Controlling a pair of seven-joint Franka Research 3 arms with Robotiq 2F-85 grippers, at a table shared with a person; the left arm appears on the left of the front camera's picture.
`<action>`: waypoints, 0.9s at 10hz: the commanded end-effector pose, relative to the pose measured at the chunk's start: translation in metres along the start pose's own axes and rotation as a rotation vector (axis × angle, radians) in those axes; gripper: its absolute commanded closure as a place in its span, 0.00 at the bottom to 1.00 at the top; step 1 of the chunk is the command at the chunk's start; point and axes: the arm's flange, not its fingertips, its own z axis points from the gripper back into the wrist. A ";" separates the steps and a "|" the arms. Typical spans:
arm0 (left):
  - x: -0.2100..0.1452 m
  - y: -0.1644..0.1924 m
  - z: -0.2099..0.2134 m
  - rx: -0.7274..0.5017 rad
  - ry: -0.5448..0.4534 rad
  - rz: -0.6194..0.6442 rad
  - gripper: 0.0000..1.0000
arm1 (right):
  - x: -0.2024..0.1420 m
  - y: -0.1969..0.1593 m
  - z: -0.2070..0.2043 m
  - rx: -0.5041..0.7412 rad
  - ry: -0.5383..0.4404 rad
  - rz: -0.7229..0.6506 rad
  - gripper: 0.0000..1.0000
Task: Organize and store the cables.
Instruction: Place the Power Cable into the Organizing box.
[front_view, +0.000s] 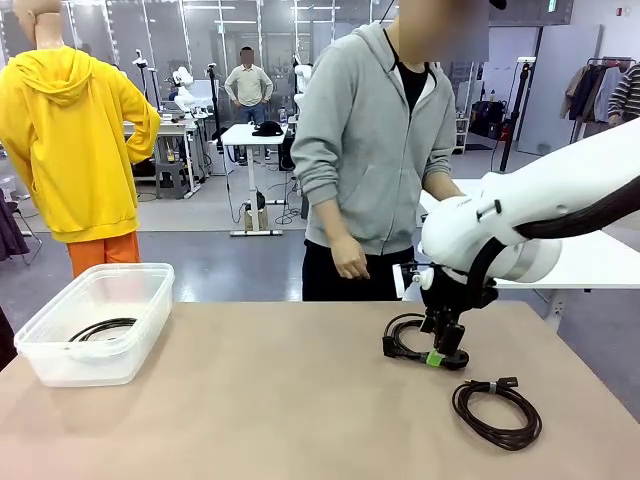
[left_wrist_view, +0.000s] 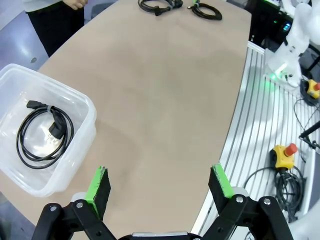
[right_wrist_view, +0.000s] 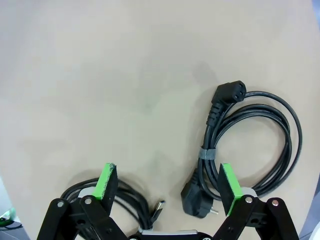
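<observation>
Wide-spread left fingers (left_wrist_view: 98, 187) above the table (left_wrist_view: 165, 100), wide-spread right fingers (right_wrist_view: 106, 181) low over a coiled cable (right_wrist_view: 229, 94)

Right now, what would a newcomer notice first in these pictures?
The right arm's open fingers hang over a coiled black cable at the table's right, a second coil lying nearer the robot. At the left, a clear bin holds one coil, and a person in a grey hoodie stands across the table.

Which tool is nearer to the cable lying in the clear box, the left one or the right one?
Left. The left tool hovers, open, just beside the box holding that cable; the right tool is far off, over a loose cable.
</observation>
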 end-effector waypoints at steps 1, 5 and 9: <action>0.001 0.000 0.000 -0.009 -0.013 -0.009 0.00 | 0.008 -0.012 -0.010 -0.007 0.072 -0.044 0.00; 0.001 0.000 0.000 -0.009 -0.013 -0.009 0.00 | 0.011 -0.022 -0.031 -0.057 0.153 -0.054 0.00; 0.001 0.000 0.000 -0.009 -0.013 -0.009 0.00 | 0.021 -0.043 -0.045 -0.081 0.193 -0.069 0.00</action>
